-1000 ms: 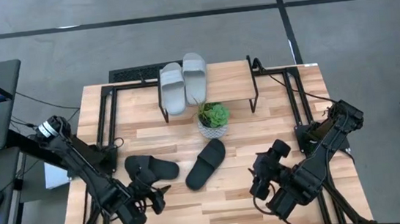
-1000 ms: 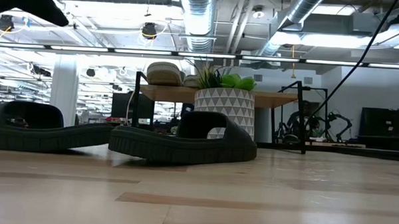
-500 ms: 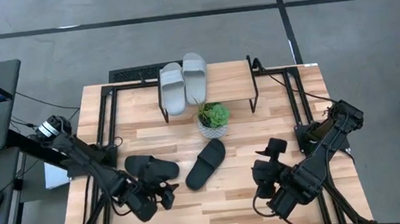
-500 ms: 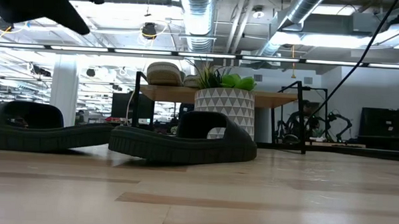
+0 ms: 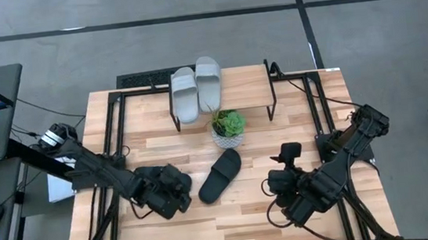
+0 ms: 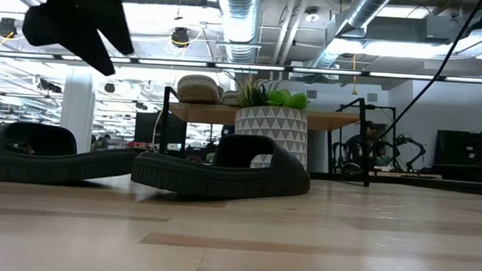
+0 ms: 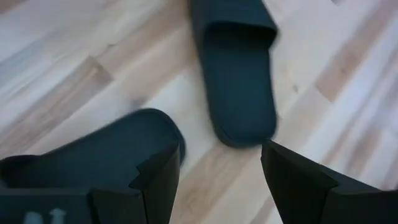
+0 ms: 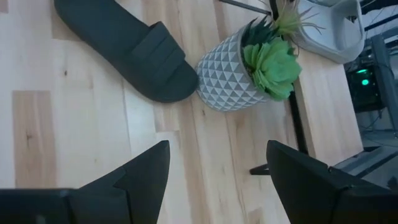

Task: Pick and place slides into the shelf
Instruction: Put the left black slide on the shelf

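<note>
Two light grey slides lie side by side on the shelf at the table's far side. Two black slides rest sole-down on the table: one near the middle, one to its left. My left gripper hovers open above the left black slide, well clear of it in the low view. My right gripper is open over the near right of the table and faces the middle black slide.
A white patterned pot with a green plant stands between the shelf and the middle black slide. Black frame rails run along the table's left and right sides. Bare wood lies along the near edge between the arms.
My left gripper has moved a little from beside the left black slide and now hangs over it, still open. My right gripper has rolled about its own axis, staying roughly in place. The slides have not moved.
</note>
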